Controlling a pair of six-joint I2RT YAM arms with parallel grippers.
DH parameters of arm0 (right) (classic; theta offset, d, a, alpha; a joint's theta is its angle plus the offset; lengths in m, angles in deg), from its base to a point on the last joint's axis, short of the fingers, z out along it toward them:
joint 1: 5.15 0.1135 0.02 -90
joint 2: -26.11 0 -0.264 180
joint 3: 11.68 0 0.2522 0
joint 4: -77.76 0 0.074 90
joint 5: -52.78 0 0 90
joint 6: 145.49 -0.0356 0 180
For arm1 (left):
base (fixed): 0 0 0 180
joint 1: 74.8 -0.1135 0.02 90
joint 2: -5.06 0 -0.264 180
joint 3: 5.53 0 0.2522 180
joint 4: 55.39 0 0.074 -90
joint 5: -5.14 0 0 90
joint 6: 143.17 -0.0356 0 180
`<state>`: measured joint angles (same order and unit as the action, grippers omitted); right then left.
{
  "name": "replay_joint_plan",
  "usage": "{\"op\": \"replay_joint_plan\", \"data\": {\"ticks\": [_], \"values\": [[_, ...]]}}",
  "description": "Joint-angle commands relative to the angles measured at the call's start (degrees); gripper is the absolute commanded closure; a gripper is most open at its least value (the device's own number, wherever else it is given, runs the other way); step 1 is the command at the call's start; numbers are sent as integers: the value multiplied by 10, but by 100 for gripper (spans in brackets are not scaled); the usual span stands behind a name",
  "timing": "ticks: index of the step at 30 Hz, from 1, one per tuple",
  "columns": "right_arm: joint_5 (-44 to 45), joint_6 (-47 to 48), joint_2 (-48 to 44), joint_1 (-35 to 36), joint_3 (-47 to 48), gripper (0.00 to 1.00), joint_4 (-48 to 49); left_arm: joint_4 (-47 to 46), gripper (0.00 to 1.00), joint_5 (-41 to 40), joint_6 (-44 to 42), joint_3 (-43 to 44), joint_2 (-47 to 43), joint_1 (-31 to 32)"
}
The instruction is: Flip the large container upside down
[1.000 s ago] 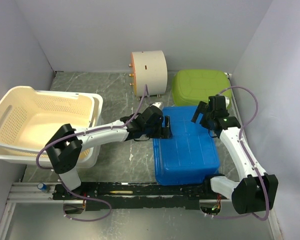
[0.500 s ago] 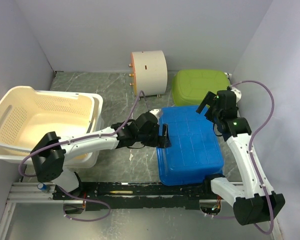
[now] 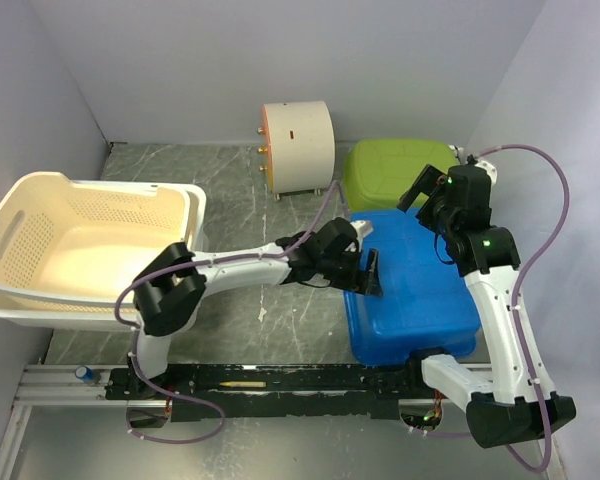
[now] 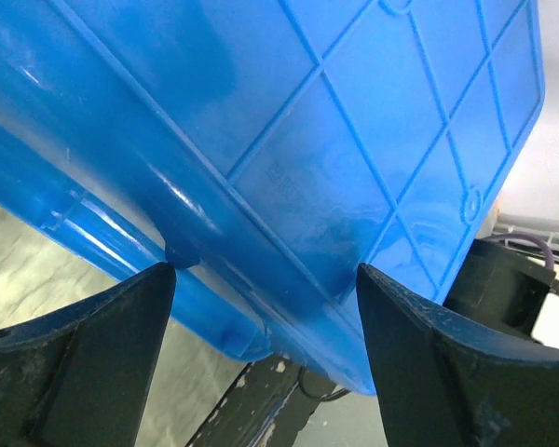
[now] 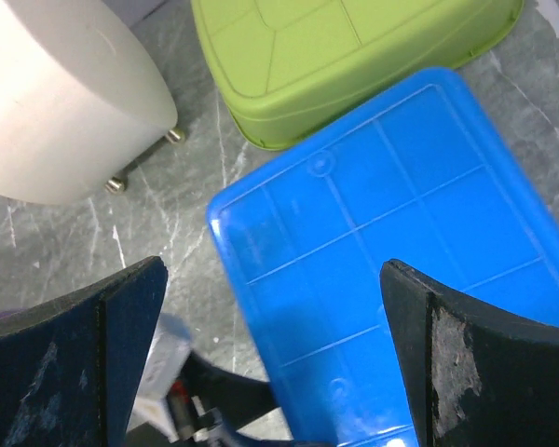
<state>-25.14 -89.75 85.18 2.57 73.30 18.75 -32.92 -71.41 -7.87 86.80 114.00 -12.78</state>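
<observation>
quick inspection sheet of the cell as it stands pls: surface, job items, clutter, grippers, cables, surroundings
Surface: grey marbled table, no spills seen.
Job's things: blue container right of centre, ribbed base facing up.
Clutter: green tub base up behind the blue container; cream cylinder on its side at the back; cream basket far left.
Grippers: left gripper jaws wide at the blue container's left edge, contact unclear; right gripper open above the container's far end, holding nothing.
Cables: purple cables loop off both arms; no snag seen.
Surroundings: plain walls on three sides; rail at the near edge.
</observation>
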Motion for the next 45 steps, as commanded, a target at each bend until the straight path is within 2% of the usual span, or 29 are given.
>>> {"op": "replay_joint_plan", "data": {"ticks": [1,6,14,20,28,33,38,45], "values": [[-1,-2,-13,2,24,0,-25,-16,11,50,-28,84,78,13],[11,4,-16,2,36,0,-35,-37,12,78,-21,155,143,15],[25,7,-21,2,47,0,-38,-60,12,91,-14,220,201,15],[38,10,-30,2,38,0,-29,-83,10,86,-29,223,188,23],[46,31,-17,2,43,0,-33,-40,0,4,-83,103,18,27],[-58,85,-8,1,28,0,15,8,0,-44,-78,7,-104,35],[-188,71,34,2,-25,0,37,122,0,-133,-94,14,-214,59],[-291,33,70,11,-113,0,101,214,0,-241,-87,33,-348,62]]}}
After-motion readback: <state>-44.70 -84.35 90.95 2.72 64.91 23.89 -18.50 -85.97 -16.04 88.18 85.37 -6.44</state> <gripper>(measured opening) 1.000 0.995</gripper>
